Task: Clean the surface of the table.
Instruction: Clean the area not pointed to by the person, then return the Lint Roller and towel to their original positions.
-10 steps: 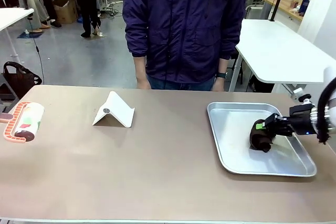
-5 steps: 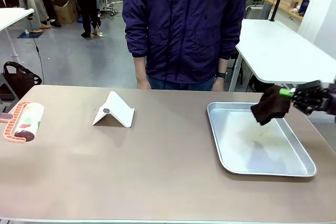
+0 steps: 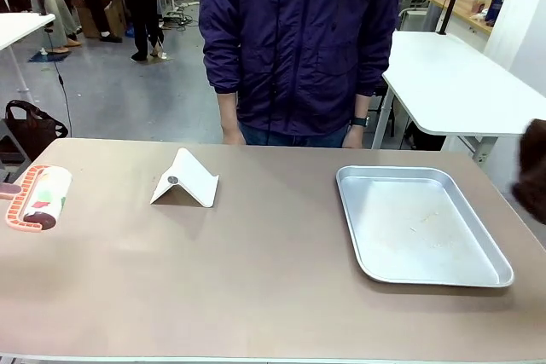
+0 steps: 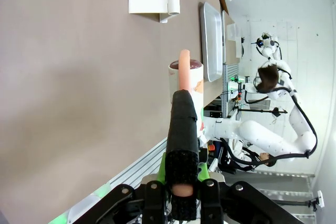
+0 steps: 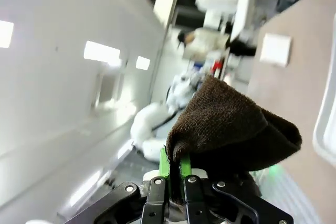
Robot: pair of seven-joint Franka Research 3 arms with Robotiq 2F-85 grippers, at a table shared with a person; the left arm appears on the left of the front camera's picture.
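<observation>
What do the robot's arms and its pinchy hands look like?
The right arm is glossy white with chunky rounded joints, and a thin black cable loops along it. The left gripper and right gripper are black. Each has two slim fingers with bright green pads, rising from a bolted black base.

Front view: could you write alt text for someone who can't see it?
A brown table holds a metal tray at right, a folded white stand near the middle and a lint roller at left. A person in a dark jacket stands behind; a brown cloth shows at the right edge.
</observation>
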